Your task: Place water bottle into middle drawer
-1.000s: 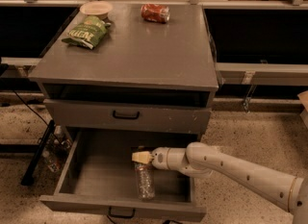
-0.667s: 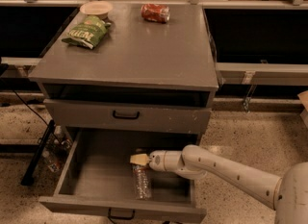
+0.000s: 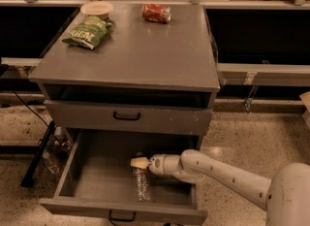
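The water bottle (image 3: 141, 185) is a small clear crinkled plastic bottle. It lies on the bare floor of the pulled-out grey middle drawer (image 3: 72, 171), right of centre and near the front wall. My gripper (image 3: 139, 162) reaches into the drawer from the right on the white arm. Its pale tips sit just above the bottle's far end. I cannot tell whether it touches the bottle.
A closed grey drawer front (image 3: 127, 116) sits above the open drawer. On the cabinet top are a red soda can (image 3: 156, 13), a green chip bag (image 3: 87, 32) and a pale bowl (image 3: 97, 9). A black stand leg (image 3: 38, 154) and cables lie on the floor at left.
My gripper has moved slightly left and lower inside the drawer. The bottle has shifted a little to the left on the drawer floor.
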Robot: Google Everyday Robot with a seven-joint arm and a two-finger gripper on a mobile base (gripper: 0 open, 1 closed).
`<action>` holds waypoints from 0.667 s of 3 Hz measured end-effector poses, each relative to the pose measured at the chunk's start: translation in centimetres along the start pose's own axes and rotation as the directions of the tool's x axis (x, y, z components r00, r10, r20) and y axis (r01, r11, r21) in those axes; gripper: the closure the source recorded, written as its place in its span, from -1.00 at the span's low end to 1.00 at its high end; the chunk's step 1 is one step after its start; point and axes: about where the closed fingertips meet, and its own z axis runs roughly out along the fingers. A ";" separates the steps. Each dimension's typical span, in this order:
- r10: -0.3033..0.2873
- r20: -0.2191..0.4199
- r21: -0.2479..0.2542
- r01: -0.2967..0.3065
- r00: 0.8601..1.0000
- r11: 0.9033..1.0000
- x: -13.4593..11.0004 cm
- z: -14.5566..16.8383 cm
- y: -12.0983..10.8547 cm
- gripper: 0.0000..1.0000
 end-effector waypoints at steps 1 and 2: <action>0.000 0.000 0.000 0.000 1.000 1.000 0.0 0.0 0.0 1.00; 0.000 0.000 0.000 0.000 1.000 1.000 0.0 0.0 0.0 0.67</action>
